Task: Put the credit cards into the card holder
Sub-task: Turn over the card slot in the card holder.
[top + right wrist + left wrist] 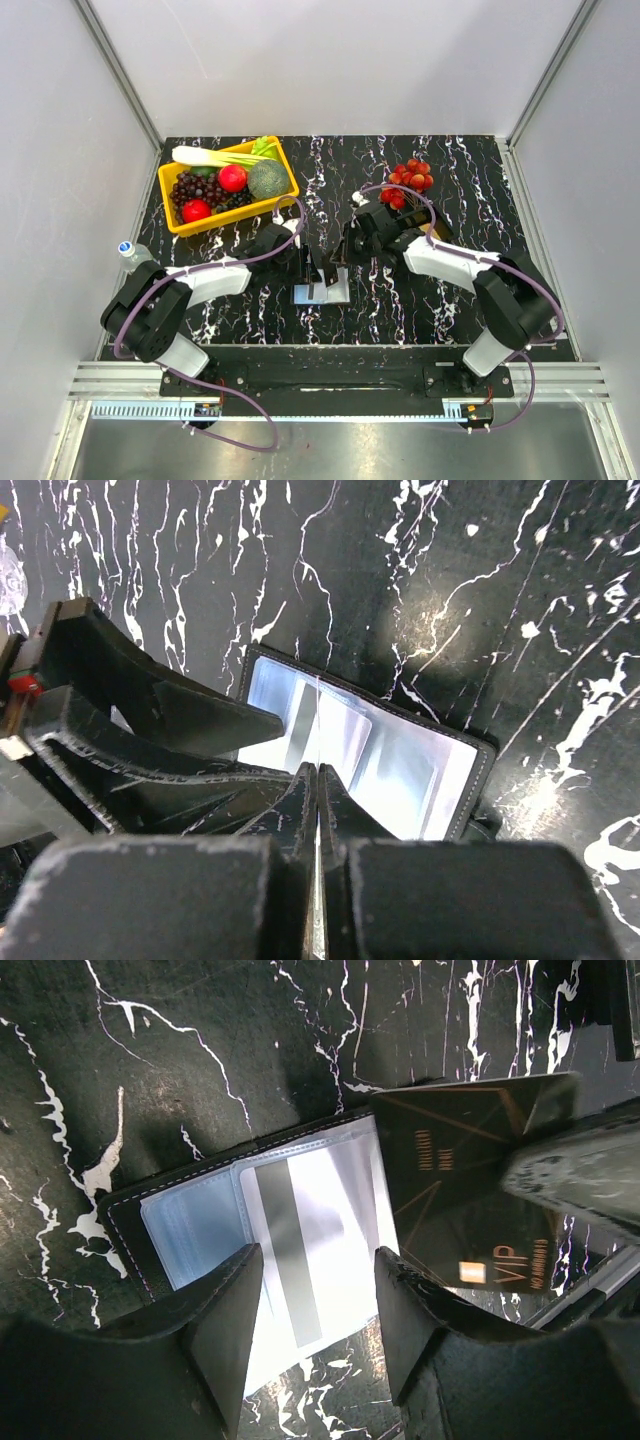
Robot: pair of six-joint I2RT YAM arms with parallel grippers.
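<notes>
**One card held over the open card holder**

The card holder lies open in the middle of the black table, between the two arms. The right gripper pinches a dark card tight, just above it. The left gripper has its jaws half open over a pale card inside.
</notes>
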